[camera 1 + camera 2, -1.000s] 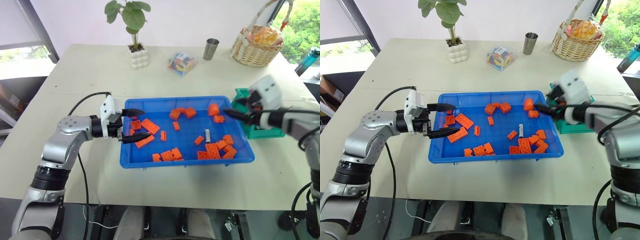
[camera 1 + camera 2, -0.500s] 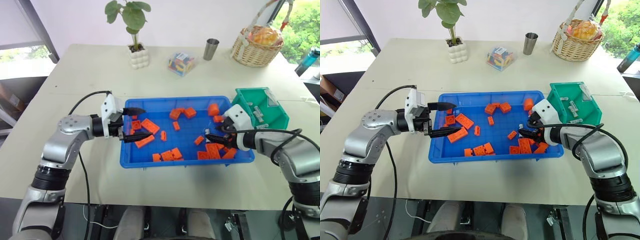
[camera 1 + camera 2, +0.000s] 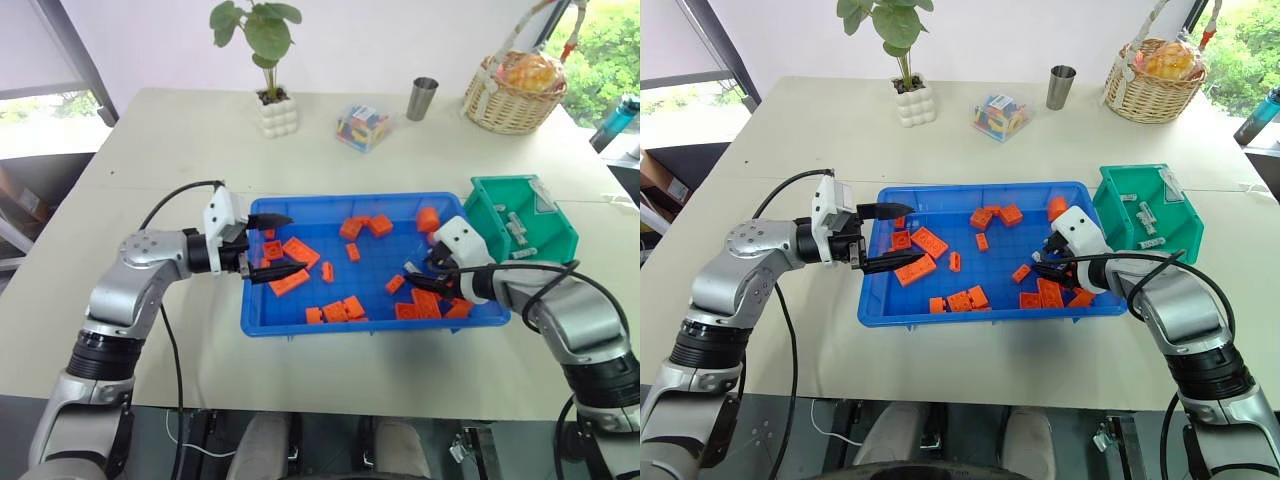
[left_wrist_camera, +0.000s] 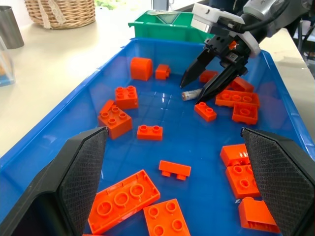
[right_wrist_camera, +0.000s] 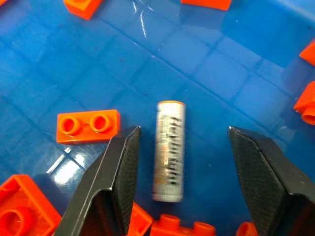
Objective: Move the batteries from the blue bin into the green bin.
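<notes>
At the right of the blue bin point(image 3: 375, 320), I kept the right gripper point(image 5: 179, 196) spread astride the battery point(image 5: 169, 150); lowering squarely before closing seemed best, avoiding adjacent orange bricks point(image 5: 87, 125)

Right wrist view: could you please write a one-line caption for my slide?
Open right pincer straddling a silver battery on the blue bin floor, among orange bricks.

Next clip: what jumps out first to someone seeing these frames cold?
The bright blue bin mid-table, scattered with orange bricks. At its right end, the right hand hangs open straddling a lone silver battery. The green bin sits just right of it with batteries inside.
</notes>
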